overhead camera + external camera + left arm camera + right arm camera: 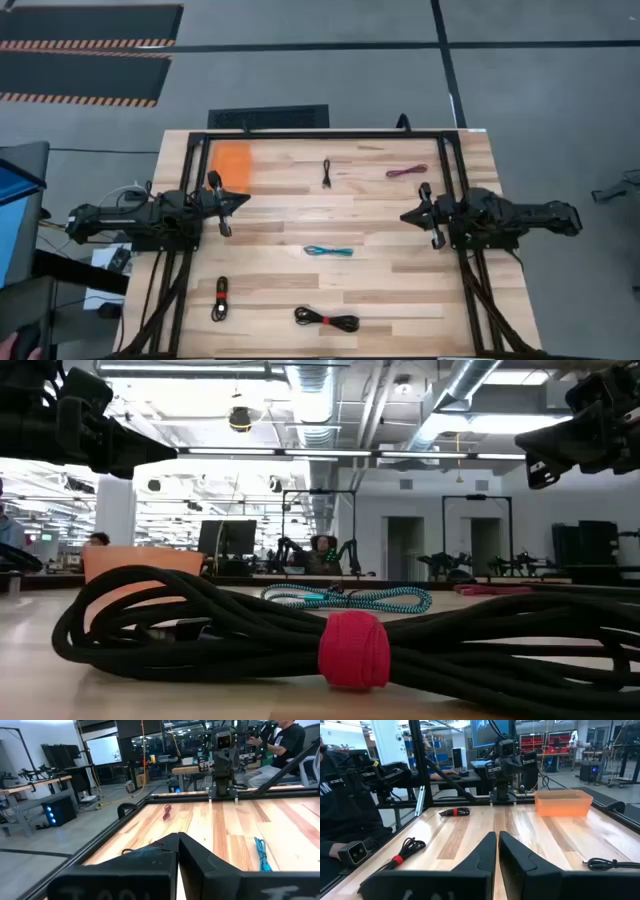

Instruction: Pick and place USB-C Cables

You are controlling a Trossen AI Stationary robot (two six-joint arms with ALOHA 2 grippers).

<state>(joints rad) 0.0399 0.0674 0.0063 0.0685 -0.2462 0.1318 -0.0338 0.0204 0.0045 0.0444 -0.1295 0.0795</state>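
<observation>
While hovering empty above mid-table, from the high view: left gripper (228, 204) at the left side, right gripper (420, 215) at the right, neither touching any cable. Five bundles well apart on the wooden table (400, 290): black cable (327, 172) and magenta cable (407, 172) far, teal cable (329, 251) in the middle, a second black cable (220, 299) near left, black cable with red tie (327, 320) nearest. Orange bin (233, 165) at the far left, probably the drop point. Best to take the teal bundle first, between both arms; spread the fingers wide, descend across the coil's short axis, and pinch the whole bundle, not a single strand.

From the low view: red tie (355, 650) close up, teal coil (350, 598) behind it, lying flat, so expect to press right down to the wood. Slack loops likely to snag or uncoil.

From the left wrist view: fingertips (170, 839) pressed together, nothing between. Smooth planked wood, black frame rail along the edge. Beyond, a workshop with desks, screens and a seated person (280, 742).

From the right wrist view: fingertips (491, 836) slightly open, nothing between. Another person (340, 805) just beside the table's near edge; keep sweeps low and slow.
</observation>
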